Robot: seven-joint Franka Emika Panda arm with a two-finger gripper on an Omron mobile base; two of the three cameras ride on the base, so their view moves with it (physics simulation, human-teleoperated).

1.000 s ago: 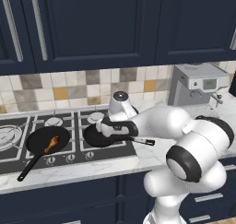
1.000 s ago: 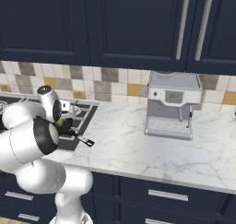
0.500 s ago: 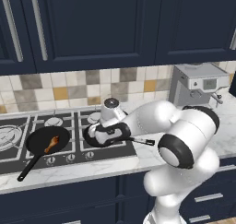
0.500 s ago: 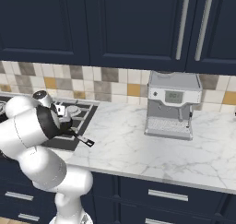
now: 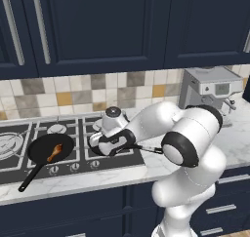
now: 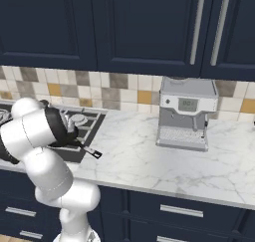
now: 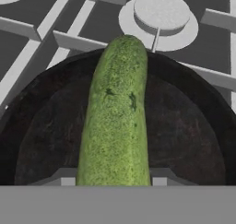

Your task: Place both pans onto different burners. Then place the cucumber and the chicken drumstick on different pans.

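Note:
My gripper (image 7: 113, 179) is shut on the cucumber (image 7: 117, 112), a long green one that runs lengthwise just above the right pan (image 7: 184, 126). That black pan (image 5: 128, 147) sits on the cooktop's front right burner, its thin handle (image 5: 154, 150) pointing right. My hand (image 5: 110, 142) hangs low over it. The left pan (image 5: 49, 149) rests on a front burner with the orange-brown chicken drumstick (image 5: 54, 152) inside, its handle reaching toward the counter's front edge. A bare burner (image 7: 161, 11) lies past the cucumber's tip.
The black cooktop (image 5: 19, 163) has a row of knobs (image 5: 73, 167) along its front. A silver coffee machine (image 6: 185, 114) stands on the marble counter (image 6: 149, 161) to the right. Dark cabinets hang above. The pan handle's end (image 6: 93, 152) juts over the counter.
My hand has swung left and down with the cucumber, and is now close over the right pan. Both pans and the drumstick have stayed put.

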